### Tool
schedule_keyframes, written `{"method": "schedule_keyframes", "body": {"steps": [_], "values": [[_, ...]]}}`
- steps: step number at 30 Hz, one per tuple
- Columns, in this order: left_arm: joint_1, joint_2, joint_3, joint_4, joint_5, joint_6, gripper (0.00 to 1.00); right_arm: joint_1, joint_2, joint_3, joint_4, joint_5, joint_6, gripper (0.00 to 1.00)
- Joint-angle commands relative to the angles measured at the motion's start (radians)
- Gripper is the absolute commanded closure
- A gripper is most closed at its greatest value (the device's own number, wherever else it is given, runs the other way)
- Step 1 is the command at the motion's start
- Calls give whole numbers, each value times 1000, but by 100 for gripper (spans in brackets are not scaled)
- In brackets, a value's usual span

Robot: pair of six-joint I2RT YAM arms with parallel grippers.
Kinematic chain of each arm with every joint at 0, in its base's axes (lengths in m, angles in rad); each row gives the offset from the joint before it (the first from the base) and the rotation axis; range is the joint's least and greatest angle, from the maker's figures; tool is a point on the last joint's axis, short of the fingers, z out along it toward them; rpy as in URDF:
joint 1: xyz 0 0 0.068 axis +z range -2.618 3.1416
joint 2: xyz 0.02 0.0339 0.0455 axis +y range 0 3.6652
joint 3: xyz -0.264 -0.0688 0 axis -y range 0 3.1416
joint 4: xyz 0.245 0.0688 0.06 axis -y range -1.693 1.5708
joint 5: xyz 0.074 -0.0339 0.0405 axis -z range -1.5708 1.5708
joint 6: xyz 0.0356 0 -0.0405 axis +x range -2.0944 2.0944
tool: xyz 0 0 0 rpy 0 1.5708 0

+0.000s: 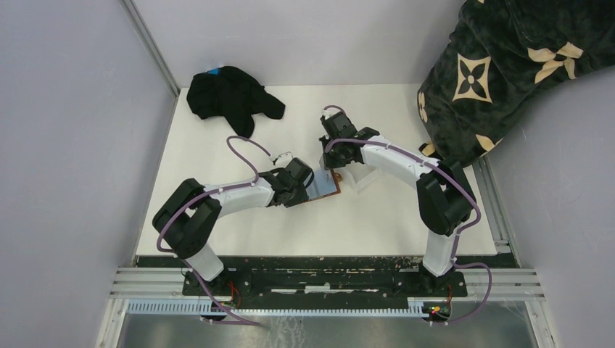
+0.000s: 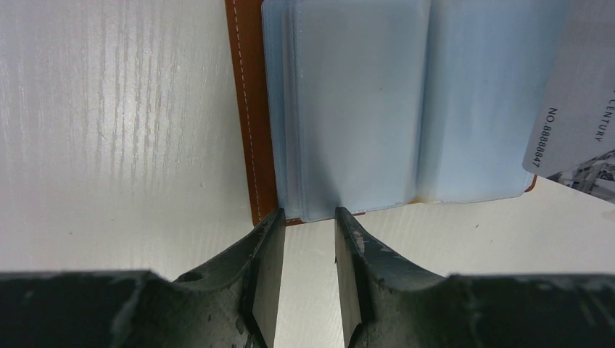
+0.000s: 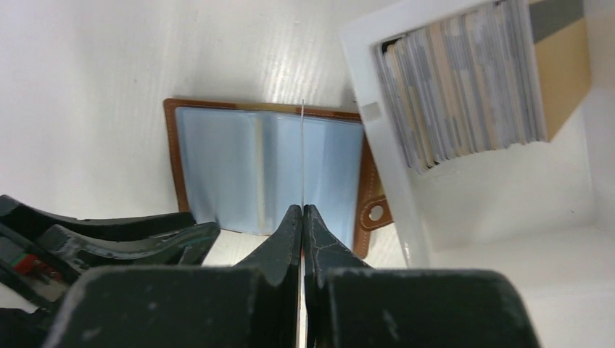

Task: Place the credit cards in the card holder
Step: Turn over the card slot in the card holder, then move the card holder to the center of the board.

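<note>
A: Card holder (image 1: 328,185)?
B: Mid-table (image 1: 290,233), lying open, clear sleeves up.
A: Left gripper (image 2: 308,221)?
B: Jaws apart, tips at the holder's left edge, bare table showing between them.
A: Right gripper (image 3: 302,212)?
B: Clamped on one grey card (image 2: 573,109), held on edge over the holder's right part.
A: Other credit cards (image 3: 464,80)?
B: Stacked in the tray (image 3: 384,181), just right of the holder.
</note>
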Motion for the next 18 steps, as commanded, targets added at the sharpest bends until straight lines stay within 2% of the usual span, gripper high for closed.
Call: {"method": "schedule_keyframes", "body": {"steps": [1, 18], "values": [[-1, -14, -33, -14, -25, 47, 60, 24, -34, 40, 70, -45, 20, 99], [2, -49, -94, -19, -31, 21, 60, 47, 29, -87, 212, -84, 71, 99]]}}
